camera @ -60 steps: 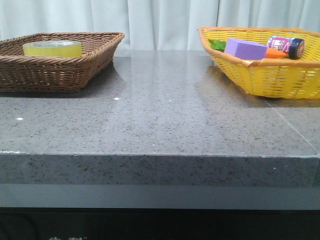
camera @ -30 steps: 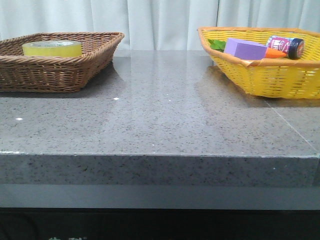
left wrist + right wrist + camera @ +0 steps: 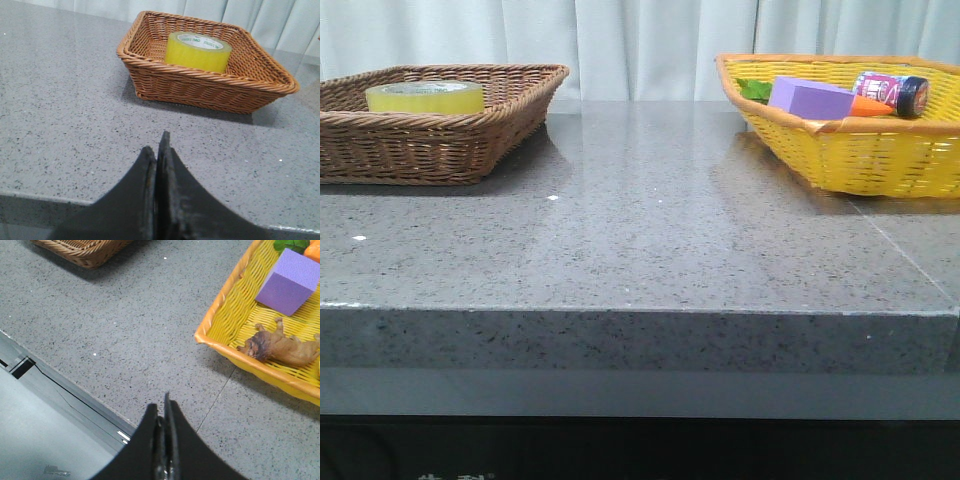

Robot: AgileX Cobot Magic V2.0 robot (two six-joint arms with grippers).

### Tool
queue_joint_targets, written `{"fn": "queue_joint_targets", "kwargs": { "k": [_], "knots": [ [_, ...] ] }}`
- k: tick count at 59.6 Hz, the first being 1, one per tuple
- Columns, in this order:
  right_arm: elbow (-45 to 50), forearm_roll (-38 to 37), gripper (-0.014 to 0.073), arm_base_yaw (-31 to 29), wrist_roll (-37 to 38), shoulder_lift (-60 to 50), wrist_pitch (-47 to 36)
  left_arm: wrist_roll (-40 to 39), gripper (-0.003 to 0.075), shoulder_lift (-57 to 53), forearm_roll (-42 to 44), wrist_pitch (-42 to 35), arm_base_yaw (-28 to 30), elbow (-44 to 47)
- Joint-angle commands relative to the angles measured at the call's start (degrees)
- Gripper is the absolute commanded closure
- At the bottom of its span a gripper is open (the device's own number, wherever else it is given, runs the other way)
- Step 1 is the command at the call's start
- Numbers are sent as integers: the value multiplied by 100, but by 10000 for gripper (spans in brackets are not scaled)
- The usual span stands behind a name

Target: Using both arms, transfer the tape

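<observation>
- Far left: brown wicker basket (image 3: 440, 140) on the tabletop (image 3: 650, 230), and the tape (image 3: 424, 96) sits inside it, lying flat with the core opening facing up. Nothing touches it.
- My left wrist view shows the same: tape (image 3: 198, 51) in the basket (image 3: 205, 82), well ahead of my left gripper (image 3: 157, 150). Those jaws are pressed together, no gap, holding nothing. The gripper hangs near the front edge of the tabletop, well short of the basket.
- Middle of the tabletop is bare grey stone in the front view; neither arm shows in that view at all.
- My right gripper (image 3: 163, 410) is also closed tip to tip, empty, hovering over the front edge of the tabletop, near the corner of the yellow basket (image 3: 220, 335).
- Far right: yellow basket (image 3: 840, 150) holds a purple block (image 3: 810, 97), something green (image 3: 752, 89), an orange item (image 3: 872, 104) and a dark-capped bottle (image 3: 892, 92). The right wrist view also shows a toy lion (image 3: 280, 345) in there.
- Progress, as I judge it: nothing done yet. Tape not picked, no handover, no placement.
- Left to do, my read: open the left jaws, reach into the brown basket, grab the tape, carry it to the middle, pass it to the right gripper, then probably drop it in the yellow basket. The destination is my guess.
</observation>
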Motion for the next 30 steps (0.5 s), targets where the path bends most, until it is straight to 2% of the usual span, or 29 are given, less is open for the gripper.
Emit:
{"fn": "queue_joint_targets", "kwargs": {
  "k": [1,15,30],
  "knots": [
    [-147,19,662,-24,-49,-18,-367,-96,740,-70,29,-939,2,129],
    [-147,19,662,-24,-49,-18,-367,-96,740,-441,29,-1873,2,771],
    [-147,19,662,-24,-49,-18,-367,-96,740,-431,96,-1964,2,755]
  ]
}}
